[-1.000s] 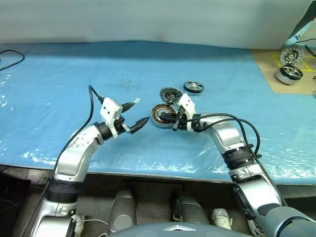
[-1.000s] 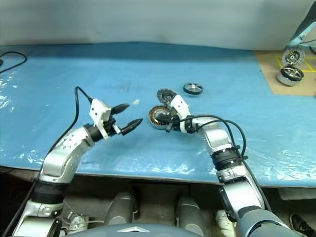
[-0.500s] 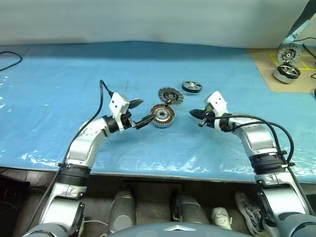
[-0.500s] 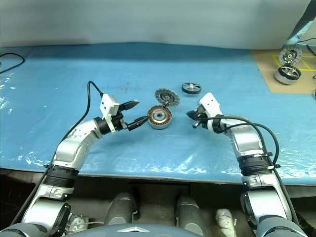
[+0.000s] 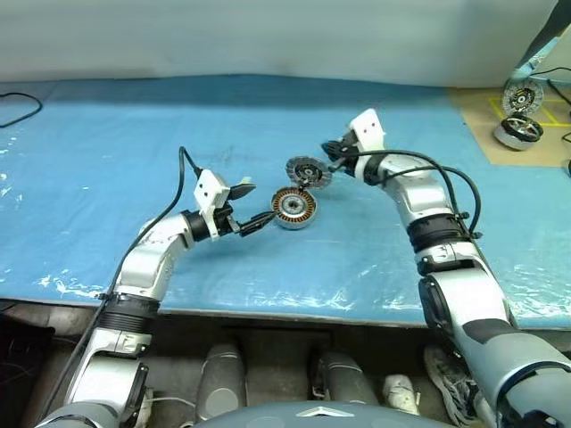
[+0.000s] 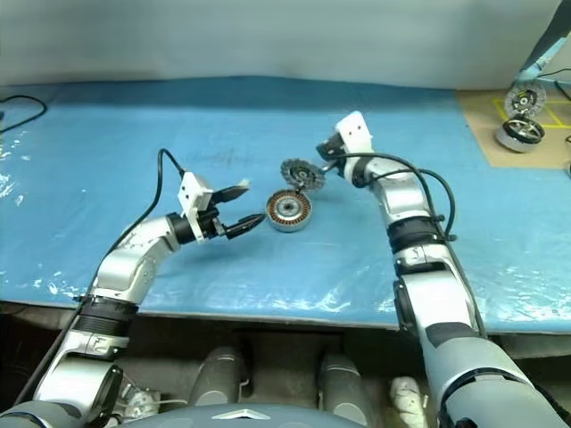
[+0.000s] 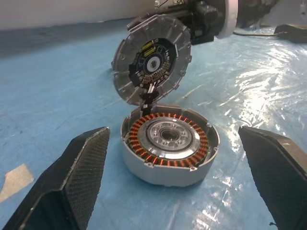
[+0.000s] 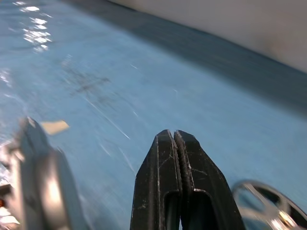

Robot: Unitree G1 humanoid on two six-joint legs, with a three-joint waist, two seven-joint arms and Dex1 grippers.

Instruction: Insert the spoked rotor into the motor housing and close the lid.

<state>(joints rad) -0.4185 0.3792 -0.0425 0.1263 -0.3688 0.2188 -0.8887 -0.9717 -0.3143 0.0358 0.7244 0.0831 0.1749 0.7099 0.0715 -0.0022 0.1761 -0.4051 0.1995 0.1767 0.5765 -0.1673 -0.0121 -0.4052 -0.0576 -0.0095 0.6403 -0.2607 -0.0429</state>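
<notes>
The motor housing [image 5: 293,207] lies open on the blue cloth, its copper windings [image 7: 144,132] ringing a pale centre. Its lid [image 5: 308,171] stands up from the far rim, inner face [image 7: 152,62] towards my left hand. My left gripper [image 5: 252,205] is open just left of the housing, and its black fingers [image 7: 76,177] flank the shell without touching it. Behind the lid's top edge my right gripper [image 5: 329,151] is shut and empty, fingers [image 8: 173,158] pressed together. The spoked rotor [image 8: 268,206] lies just beyond it; in the head views the right hand covers it.
A shiny silver motor with its lid standing open sits on a brown board [image 5: 477,116] at the far right. A black cable [image 5: 18,105] loops at the far left. A scrap of tape [image 7: 12,178] lies on the cloth [image 5: 107,178] near my left gripper.
My right gripper, still shut, left the housing, swung out to the right, then rose and moved away to behind the lid. The left gripper stayed open beside the housing.
</notes>
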